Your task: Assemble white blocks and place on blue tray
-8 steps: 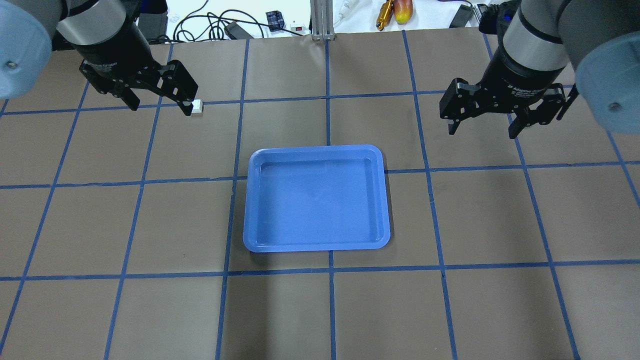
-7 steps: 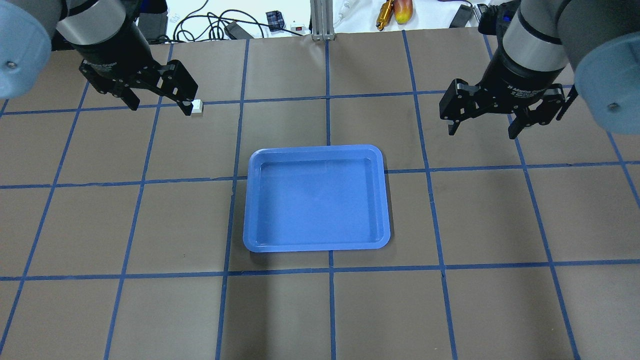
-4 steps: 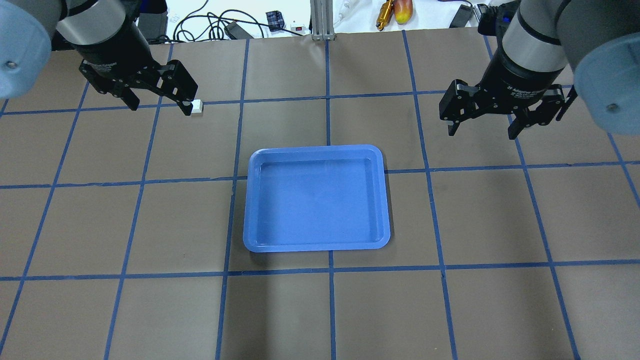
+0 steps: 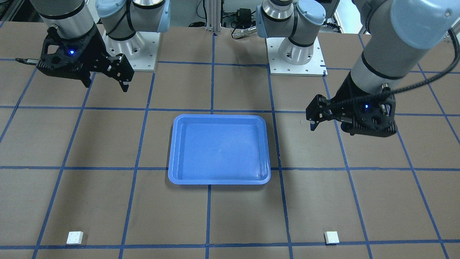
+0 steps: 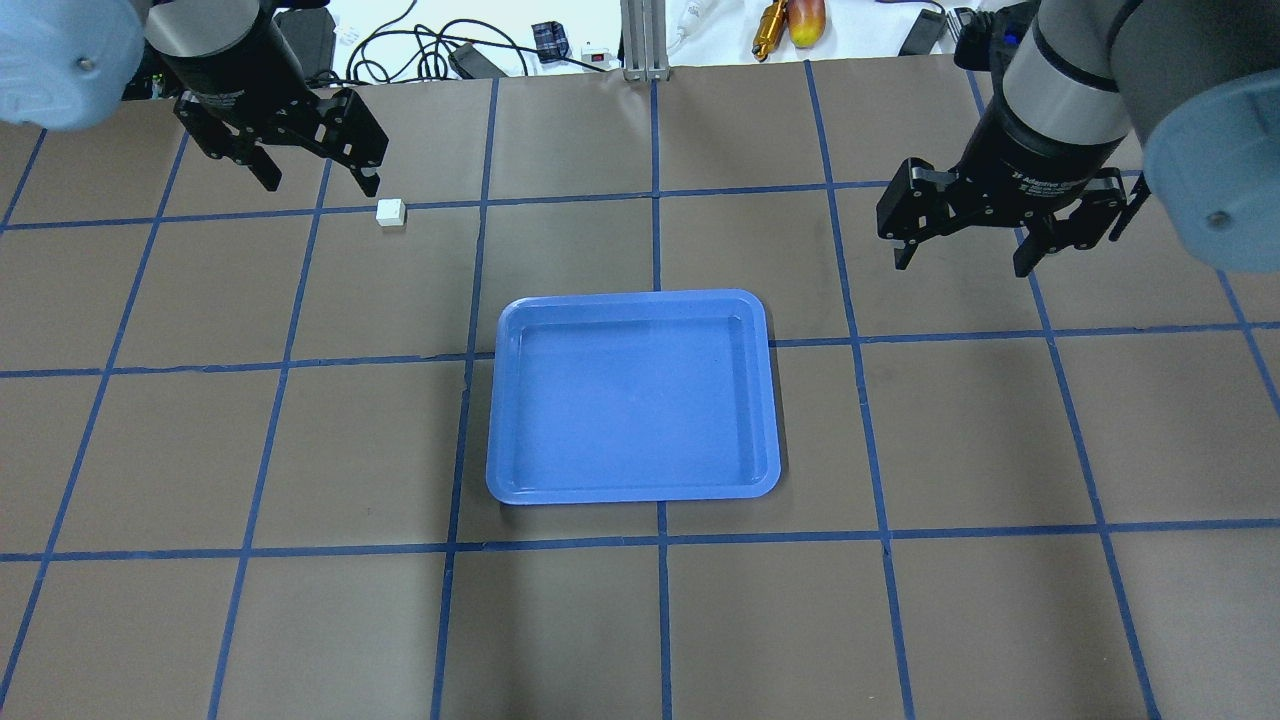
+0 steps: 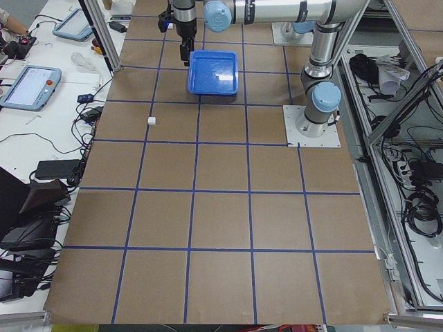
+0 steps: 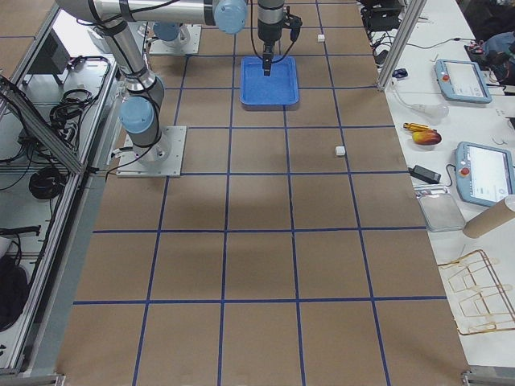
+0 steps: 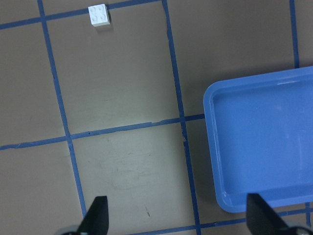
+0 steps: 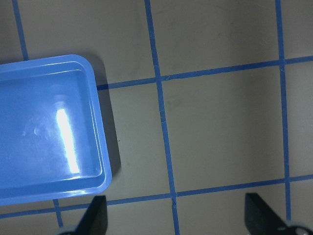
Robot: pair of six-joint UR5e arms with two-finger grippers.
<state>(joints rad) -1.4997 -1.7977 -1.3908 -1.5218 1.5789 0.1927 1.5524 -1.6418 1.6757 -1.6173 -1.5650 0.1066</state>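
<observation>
At the far left of the overhead view, the left gripper (image 5: 322, 187) hangs above the brown table (image 5: 200, 450) marked with blue tape lines. Its two black fingers are spread wide and hold nothing. Ahead of those fingers, on the side away from the robot's base, a small white square plastic brick (image 5: 391, 212) with four round studs sits flat on the surface beside a tape line. It touches nothing, and the left wrist camera shows it well clear of the fingertips. Between the two grippers, apart from both, lies the flat rectangular blue plastic tray (image 5: 632, 400) with rounded corners and a low raised rim. Further right, the right gripper (image 5: 960, 268) hovers over the table, its fingers likewise wide apart and empty. The second white studded brick (image 4: 74, 237) rests on the table on that gripper's side, well apart from it toward the operators' edge.
</observation>
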